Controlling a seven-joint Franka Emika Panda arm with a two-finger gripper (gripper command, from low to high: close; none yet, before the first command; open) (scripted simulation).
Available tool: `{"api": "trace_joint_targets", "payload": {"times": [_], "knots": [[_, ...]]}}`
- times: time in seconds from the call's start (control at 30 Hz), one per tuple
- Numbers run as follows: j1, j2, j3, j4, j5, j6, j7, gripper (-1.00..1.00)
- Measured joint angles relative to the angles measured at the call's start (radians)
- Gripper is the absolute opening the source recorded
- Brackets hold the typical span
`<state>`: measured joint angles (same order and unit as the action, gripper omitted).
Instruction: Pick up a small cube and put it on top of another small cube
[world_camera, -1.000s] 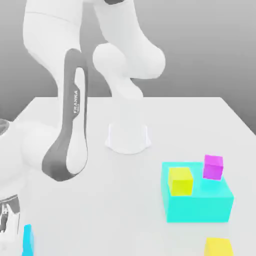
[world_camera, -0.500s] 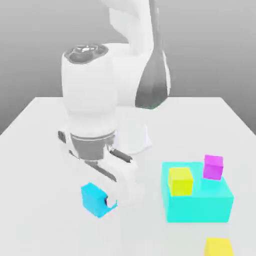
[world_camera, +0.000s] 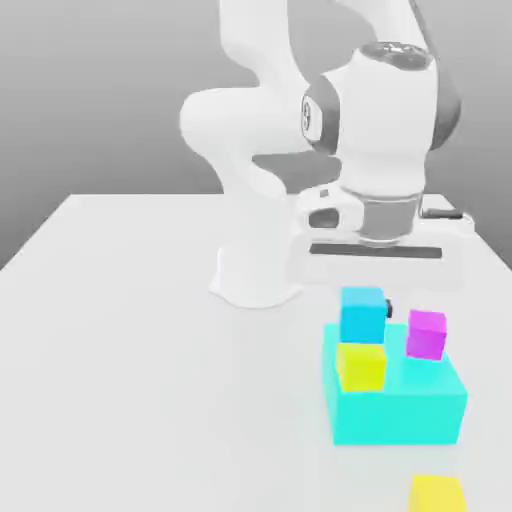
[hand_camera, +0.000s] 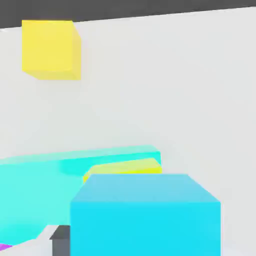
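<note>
The small cyan cube (world_camera: 362, 313) (hand_camera: 145, 215) is held above and slightly behind the small yellow cube (world_camera: 360, 367) (hand_camera: 125, 167). That yellow cube stands on the large cyan block (world_camera: 400, 405) (hand_camera: 35, 187). My gripper (world_camera: 365, 298) hangs straight down over the cyan cube, its white hand just above the cube's top face. It still holds the cube.
A small magenta cube (world_camera: 427, 334) rests on the large block beside the small yellow cube, to the exterior view's right. Another yellow cube (world_camera: 437, 494) (hand_camera: 50, 48) lies on the white table (world_camera: 130, 350) near its front edge. The arm's base (world_camera: 256, 275) stands behind the block.
The arm swung from the exterior view's left to its right, carrying the cyan cube, which was near the table and is now held in the air near the yellow cube on the block.
</note>
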<state>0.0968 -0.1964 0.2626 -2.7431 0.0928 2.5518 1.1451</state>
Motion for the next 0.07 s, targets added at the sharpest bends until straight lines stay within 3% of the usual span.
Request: {"api": "trace_joint_targets", "payload": {"times": [0.07], "knots": [[0.0, 0.0, 0.0, 0.0, 0.0, 0.0, 0.0, 1.0]]}}
